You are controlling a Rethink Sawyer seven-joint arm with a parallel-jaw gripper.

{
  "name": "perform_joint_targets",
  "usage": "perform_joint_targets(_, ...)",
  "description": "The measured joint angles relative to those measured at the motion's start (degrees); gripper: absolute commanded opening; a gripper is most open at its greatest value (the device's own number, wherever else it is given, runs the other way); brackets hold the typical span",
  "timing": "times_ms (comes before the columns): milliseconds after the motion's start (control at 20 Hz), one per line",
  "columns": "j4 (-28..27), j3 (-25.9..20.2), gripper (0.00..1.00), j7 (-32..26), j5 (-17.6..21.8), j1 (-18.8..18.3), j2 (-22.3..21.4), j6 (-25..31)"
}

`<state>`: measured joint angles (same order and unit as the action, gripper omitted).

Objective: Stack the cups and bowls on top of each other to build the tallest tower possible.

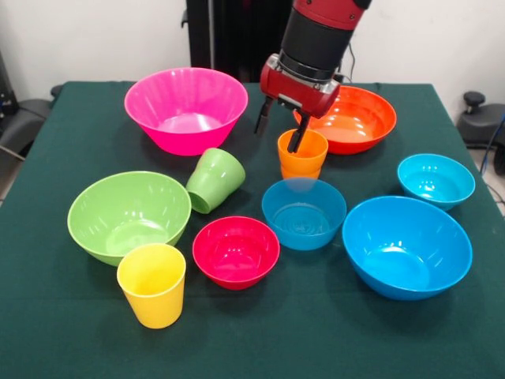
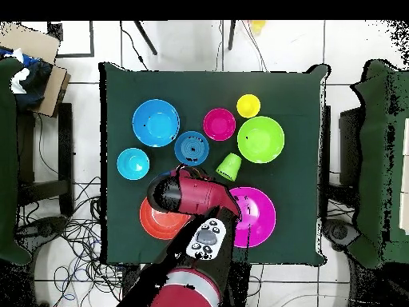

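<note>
The orange cup (image 1: 302,155) stands upright between the orange bowl (image 1: 353,118) and a small blue bowl (image 1: 304,213). My gripper (image 1: 280,126) is open over it, with one finger (image 1: 298,136) dipping inside the cup's rim and the other outside to my right. The green cup (image 1: 215,180) lies tilted against the light green bowl (image 1: 129,215). The yellow cup (image 1: 152,284) stands upright in front. The pink bowl (image 1: 185,109), large blue bowl (image 1: 406,245), small red bowl (image 1: 236,251) and small cyan bowl (image 1: 435,180) sit apart on the table. Nothing is stacked.
The dark green table (image 1: 63,332) carries everything. In the overhead view my arm (image 2: 196,200) covers the orange cup and part of the orange bowl (image 2: 153,224) and pink bowl (image 2: 262,217). Chairs and cardboard boxes (image 2: 36,56) stand beside the table.
</note>
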<state>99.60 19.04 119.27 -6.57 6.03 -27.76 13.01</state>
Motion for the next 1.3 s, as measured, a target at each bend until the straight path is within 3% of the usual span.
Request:
perform_joint_targets(700,-2.09,0.16,1.00,0.00,0.00,-1.15,2.17,-0.01)
perform_joint_targets(1300,-5.11,0.18,1.00,0.00,0.00,-2.44,6.53,-0.02)
